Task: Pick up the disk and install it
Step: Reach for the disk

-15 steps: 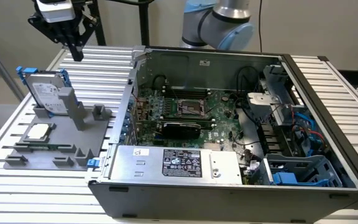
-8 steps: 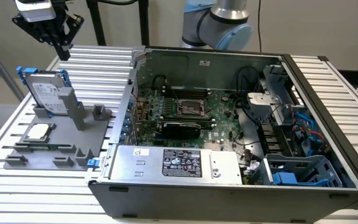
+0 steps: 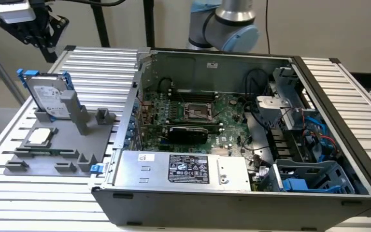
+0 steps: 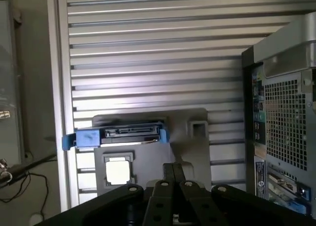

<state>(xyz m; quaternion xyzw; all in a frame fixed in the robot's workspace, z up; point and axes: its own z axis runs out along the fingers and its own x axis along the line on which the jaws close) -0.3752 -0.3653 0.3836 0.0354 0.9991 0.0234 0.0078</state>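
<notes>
Disk stands on edge in a slot of the grey tray, beside the open case. A chip lies in a tray recess. Gripper is apart from the disk, fingertips together, empty.

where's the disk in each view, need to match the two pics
Exterior view: the disk stands upright in the grey holder on the exterior view's left, outside the computer case.
Wrist view: the disk is seen edge-on in its blue carrier, standing in the same holder.
Shared landmark: the square processor chip lying in the holder near the disk.
</notes>
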